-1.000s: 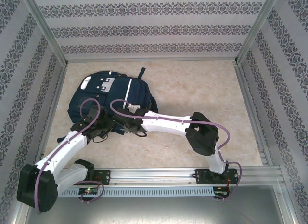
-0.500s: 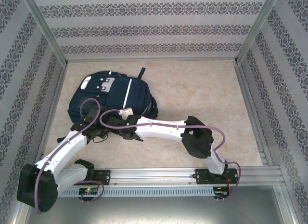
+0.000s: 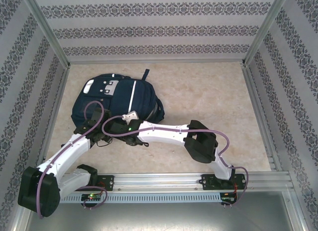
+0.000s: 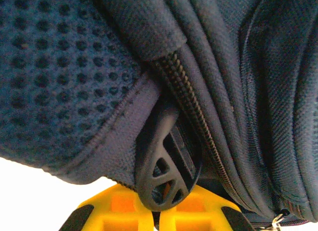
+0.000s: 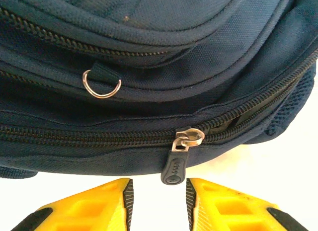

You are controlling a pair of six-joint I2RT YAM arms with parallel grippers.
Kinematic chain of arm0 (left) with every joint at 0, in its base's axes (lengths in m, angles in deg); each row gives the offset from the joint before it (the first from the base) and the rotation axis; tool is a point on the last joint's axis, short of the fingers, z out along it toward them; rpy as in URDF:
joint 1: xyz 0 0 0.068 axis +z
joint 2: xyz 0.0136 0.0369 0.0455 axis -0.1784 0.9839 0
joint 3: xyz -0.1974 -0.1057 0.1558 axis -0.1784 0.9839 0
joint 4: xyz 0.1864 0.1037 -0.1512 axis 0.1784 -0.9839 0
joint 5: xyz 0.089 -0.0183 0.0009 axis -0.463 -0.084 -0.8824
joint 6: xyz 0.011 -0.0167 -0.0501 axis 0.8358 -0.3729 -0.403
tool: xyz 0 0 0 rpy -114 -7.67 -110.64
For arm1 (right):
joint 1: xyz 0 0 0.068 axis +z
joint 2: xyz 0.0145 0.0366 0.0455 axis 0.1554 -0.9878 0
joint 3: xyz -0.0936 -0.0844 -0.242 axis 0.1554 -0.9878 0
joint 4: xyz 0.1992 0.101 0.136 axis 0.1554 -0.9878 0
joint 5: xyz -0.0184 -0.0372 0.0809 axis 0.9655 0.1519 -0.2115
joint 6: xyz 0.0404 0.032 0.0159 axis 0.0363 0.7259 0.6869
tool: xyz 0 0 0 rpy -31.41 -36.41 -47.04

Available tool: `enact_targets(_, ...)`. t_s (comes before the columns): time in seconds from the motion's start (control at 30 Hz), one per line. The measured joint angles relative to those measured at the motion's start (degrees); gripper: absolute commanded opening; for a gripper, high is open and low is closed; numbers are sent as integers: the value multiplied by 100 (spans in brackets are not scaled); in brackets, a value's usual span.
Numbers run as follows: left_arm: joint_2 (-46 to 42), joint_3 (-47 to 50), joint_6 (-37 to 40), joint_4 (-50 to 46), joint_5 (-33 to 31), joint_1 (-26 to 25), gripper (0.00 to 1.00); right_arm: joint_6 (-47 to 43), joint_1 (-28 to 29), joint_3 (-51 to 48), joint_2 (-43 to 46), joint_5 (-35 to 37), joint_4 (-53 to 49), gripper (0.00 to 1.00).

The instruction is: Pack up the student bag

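The left arm stretches forward from its base to the near edge of the student bag, which lies flat at the far left of the table. The left gripper has its yellow fingers pressed nearly together on the lower tip of a black plastic buckle beneath the mesh padding. The right arm reaches low and leftward. The right gripper is parted and holds nothing, with the zipper pull hanging just above its gap. The navy bag shows 1 white stripe, a metal D-ring, and a zip meshed left of the slider and gaping to its right
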Motion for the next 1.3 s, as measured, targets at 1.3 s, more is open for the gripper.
enact_targets(1.3, -24, -4, -46, 0, 22, 0, 0, -417, -164, -173, -192, 267, 223, 28)
